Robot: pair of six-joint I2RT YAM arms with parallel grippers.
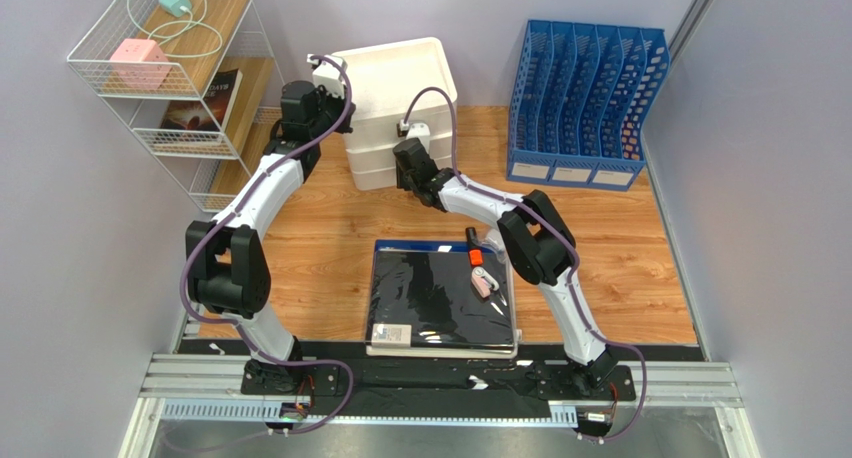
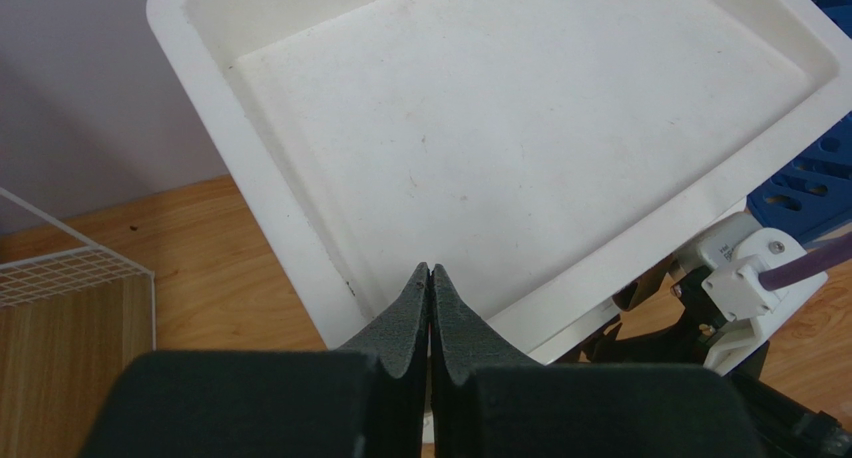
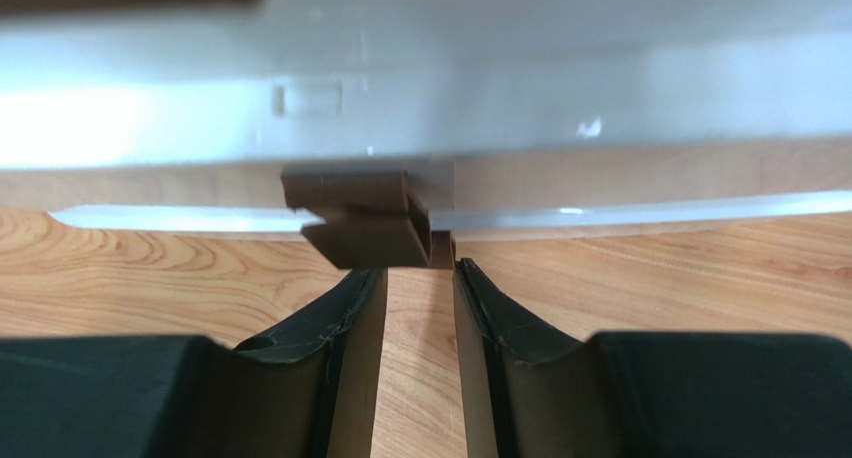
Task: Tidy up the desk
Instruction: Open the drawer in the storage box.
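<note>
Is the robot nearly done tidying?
Not yet. Looks done: book and pink cube on the wire shelf. In hand: white box; right gripper, open, faces its brown tab; left gripper, shut, at its rim. Left: black folder with small bits on top.

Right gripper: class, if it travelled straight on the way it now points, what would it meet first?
Probably the small brown tab on the front of the white box, just beyond the right gripper.

Left end effector (image 2: 430, 271) closed, right (image 3: 418, 271) ajar
</note>
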